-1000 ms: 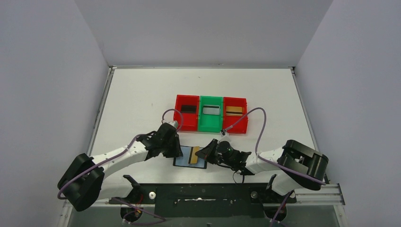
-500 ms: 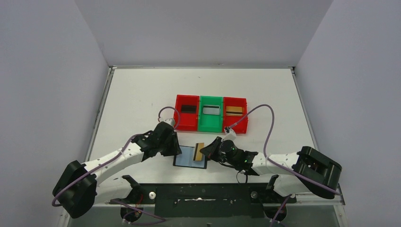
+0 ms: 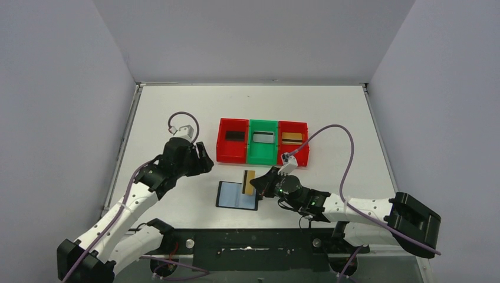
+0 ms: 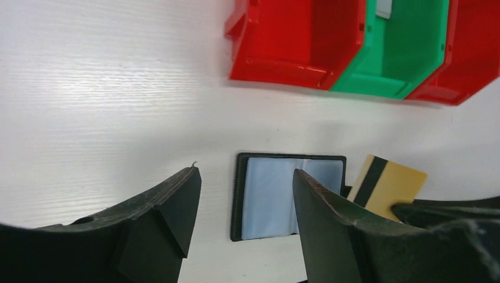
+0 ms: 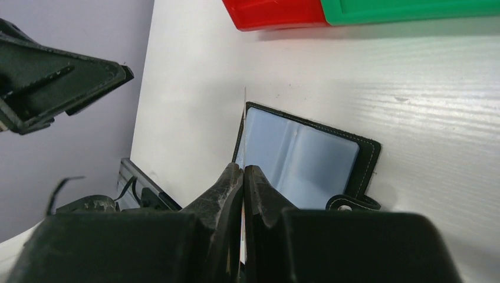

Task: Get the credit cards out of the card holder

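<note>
Tightly in right end effector (image 5: 243, 171), thin gold credit card (image 4: 394, 184); left end effector (image 4: 246, 173) apart; stitched black card holder (image 4: 265, 200)

card holder (image 3: 233, 196) on table (image 3: 177, 112), before trays (image 3: 262, 158)

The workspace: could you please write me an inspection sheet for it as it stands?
Surface: white table, wood-grain finish.
Job's things: black card holder lies open, no card visible in its pockets; gold credit card beside its edge.
Clutter: left red bin, green bin, right red bin, a card-like item in each.
Grippers: right gripper fingers shut on the credit card; left gripper open, empty.
Cables: purple left cable and right cable loop above the wrists.
Surroundings: grey walls; black rail.
</note>
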Controlling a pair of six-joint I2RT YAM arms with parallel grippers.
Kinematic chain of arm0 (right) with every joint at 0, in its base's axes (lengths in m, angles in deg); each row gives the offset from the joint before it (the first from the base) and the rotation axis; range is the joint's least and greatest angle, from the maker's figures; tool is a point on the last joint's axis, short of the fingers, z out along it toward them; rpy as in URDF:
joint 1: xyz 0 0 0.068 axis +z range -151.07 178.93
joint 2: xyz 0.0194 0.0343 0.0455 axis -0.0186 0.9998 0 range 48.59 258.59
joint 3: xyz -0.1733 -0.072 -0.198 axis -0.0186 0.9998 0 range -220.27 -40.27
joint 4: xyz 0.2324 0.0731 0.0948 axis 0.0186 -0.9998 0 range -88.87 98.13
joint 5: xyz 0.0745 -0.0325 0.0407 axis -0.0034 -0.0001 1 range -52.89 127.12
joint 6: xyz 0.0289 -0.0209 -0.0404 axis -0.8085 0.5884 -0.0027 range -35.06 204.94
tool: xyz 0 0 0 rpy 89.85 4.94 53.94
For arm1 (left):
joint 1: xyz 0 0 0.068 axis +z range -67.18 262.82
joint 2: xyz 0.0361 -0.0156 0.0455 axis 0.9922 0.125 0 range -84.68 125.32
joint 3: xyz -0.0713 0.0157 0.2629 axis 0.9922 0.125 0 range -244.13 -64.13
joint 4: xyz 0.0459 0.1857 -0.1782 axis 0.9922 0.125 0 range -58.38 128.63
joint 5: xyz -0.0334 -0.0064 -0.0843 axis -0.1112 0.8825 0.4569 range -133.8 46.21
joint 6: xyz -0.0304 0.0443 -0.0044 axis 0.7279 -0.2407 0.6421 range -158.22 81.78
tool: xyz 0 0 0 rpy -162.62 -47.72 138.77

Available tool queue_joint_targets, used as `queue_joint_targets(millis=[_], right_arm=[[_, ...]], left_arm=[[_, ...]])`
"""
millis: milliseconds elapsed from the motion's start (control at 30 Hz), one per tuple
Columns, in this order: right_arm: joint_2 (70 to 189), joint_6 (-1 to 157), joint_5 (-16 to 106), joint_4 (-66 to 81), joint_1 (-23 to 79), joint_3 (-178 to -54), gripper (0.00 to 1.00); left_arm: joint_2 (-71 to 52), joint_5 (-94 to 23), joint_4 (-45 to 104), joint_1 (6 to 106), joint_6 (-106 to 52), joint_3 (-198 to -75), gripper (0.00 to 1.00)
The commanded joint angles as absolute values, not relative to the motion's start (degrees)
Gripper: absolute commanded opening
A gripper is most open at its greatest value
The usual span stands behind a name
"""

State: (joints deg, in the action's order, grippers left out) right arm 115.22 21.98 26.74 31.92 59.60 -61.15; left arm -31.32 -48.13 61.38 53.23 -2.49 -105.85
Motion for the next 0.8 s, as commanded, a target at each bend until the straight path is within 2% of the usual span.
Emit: queue_joint_targets(millis=[0, 233, 433, 500, 600, 700, 767], right_arm=[[110.8, 32.3, 21.1, 31.7, 61.0, -64.5, 0.00], [104.6, 47.1, 14.2, 18.1, 61.7, -71.1, 0.00], [100.3, 62.3, 2.9, 7.3, 61.9, -76.5, 0.01], [100.8, 70.7, -2.8, 6.0, 61.7, -76.0, 0.06], [103.6, 79.2, -14.7, 3.7, 61.4, -77.6, 0.00], [104.5, 89.6, -14.1, 5.5, 58.3, -79.5, 0.00], [103.8, 97.2, -4.6, 5.9, 54.9, -80.1, 0.00]], left_arm=[[-36.2, -50.7, 63.2, 57.8, -7.8, -108.4, 0.62], [-44.5, -51.1, 60.5, 58.0, -8.6, -103.4, 0.89], [-48.4, -50.1, 57.9, 57.9, -9.8, -102.0, 0.90], [-48.3, -49.9, 57.7, 57.9, -9.8, -102.0, 0.91], [-48.0, -49.9, 57.4, 58.0, -9.9, -100.8, 0.91], [-48.2, -50.5, 57.8, 58.0, -9.9, -100.7, 0.90], [-48.4, -50.9, 57.4, 58.0, -9.8, -100.5, 0.91]])
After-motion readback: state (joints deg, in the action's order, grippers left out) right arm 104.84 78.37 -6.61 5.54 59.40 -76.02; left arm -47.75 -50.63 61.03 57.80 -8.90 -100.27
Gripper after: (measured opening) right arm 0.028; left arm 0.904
